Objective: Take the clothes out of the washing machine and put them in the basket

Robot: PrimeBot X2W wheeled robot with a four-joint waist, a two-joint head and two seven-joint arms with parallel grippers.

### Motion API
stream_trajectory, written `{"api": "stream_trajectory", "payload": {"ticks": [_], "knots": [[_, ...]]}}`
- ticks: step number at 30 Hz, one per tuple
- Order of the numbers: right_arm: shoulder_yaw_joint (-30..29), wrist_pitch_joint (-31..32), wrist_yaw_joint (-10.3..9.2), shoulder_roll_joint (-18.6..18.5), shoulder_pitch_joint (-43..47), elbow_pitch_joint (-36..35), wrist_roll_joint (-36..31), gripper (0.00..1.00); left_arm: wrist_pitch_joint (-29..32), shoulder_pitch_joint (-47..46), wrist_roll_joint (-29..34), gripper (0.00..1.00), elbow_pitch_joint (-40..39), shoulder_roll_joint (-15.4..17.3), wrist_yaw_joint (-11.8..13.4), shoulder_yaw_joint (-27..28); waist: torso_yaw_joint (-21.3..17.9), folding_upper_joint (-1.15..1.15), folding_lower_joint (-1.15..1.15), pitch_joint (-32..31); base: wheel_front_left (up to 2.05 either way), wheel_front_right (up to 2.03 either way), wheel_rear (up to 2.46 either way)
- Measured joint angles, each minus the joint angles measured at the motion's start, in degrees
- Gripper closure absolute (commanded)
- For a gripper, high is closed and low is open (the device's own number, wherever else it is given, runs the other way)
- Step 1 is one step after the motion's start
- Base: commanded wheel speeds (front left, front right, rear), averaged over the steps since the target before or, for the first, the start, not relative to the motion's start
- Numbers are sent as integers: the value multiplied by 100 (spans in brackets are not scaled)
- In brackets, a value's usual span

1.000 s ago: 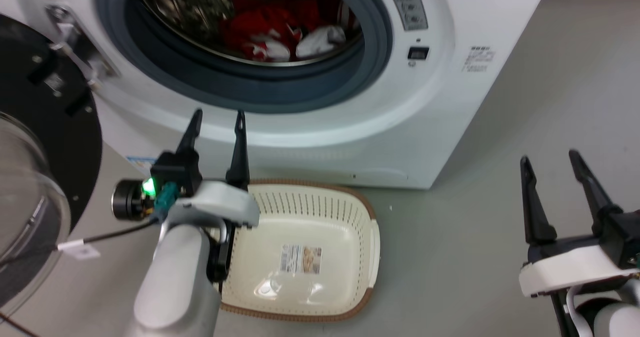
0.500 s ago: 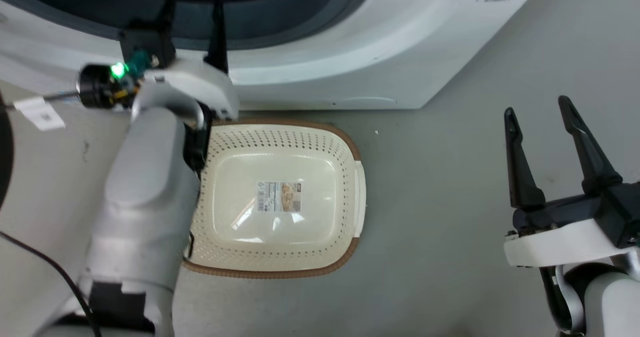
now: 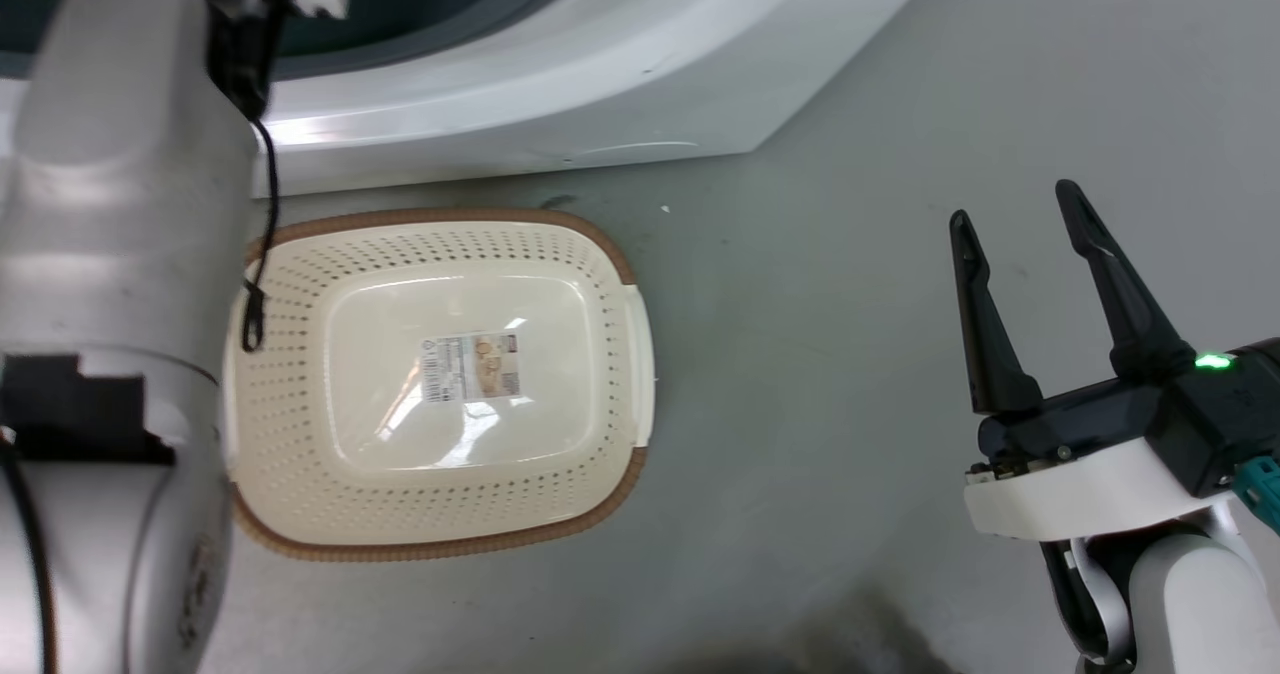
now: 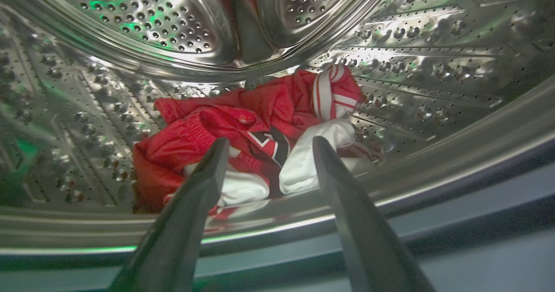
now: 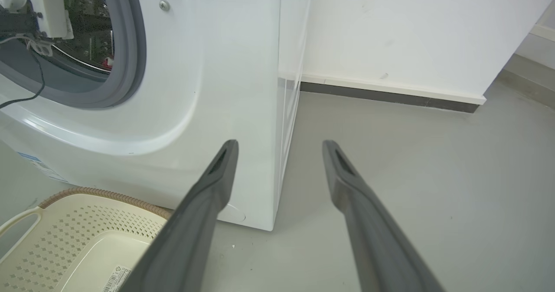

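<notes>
Your left pincer, spread, points at the crumpled red-and-white clothes in the perforated steel drum. Your right pincer, also spread, hovers near the rounded cream perforated basket.

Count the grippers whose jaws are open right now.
2. The left gripper reaches into the washing machine, jaws apart, facing the clothes in the drum. The right gripper hangs above the floor, right of the basket, jaws apart and empty.

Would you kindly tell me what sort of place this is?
Likely a laundry corner: a white front-loading washing machine on a grey floor by a plain wall, a cream laundry basket before it, red-and-white clothes in its drum.
</notes>
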Motion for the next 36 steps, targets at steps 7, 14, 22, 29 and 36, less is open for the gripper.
{"api": "stream_trajectory", "payload": {"ticks": [7,14,22,29,36], "knots": [[155,-65,0,-1,53,30,114,0,733,-778,-103,0,630,277,-200,-32,-368,0,0,201,0,0,0],[548,-90,0,-1,129,16,154,0,1500,-1359,-164,0,950,558,-254,-80,-703,0,0,463,0,0,0],[761,-171,0,-1,167,56,300,0,2160,-1819,-165,0,1073,711,-282,-213,-1083,0,0,824,0,0,0],[950,-242,0,-3,372,160,354,0,2809,-1768,-245,0,1134,845,-138,-205,-1298,0,-2,785,0,0,0],[1042,-301,0,-1,344,192,458,0,2835,-1814,-276,100,1118,896,171,-226,-1382,0,-3,868,0,0,0]]}}
